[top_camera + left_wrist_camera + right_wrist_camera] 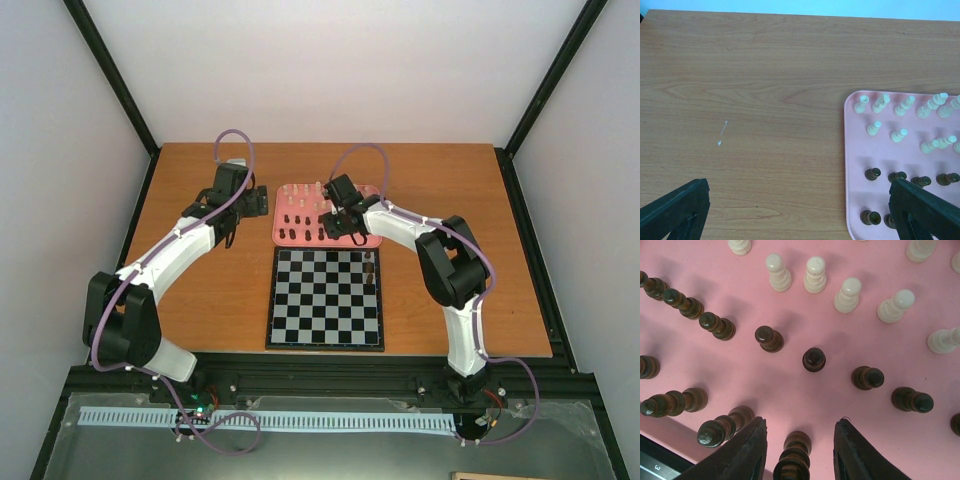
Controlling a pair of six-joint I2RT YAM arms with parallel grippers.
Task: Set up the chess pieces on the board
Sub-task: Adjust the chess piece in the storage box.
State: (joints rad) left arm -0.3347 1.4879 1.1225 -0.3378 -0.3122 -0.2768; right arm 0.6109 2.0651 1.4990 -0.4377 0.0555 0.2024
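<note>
The checkered board lies in front of a pink tray that holds the dark and cream chess pieces. A few dark pieces stand on the board near its far right corner. My right gripper hangs over the tray. In the right wrist view it is open, its fingers on either side of a tall dark piece without touching it. Cream pieces stand farther off. My left gripper is open and empty over bare table just left of the tray.
Rows of dark pieces crowd close to the right gripper's left finger. Dark pieces and cream pieces fill the tray beside the left gripper's right finger. Wooden table stretches left of the tray.
</note>
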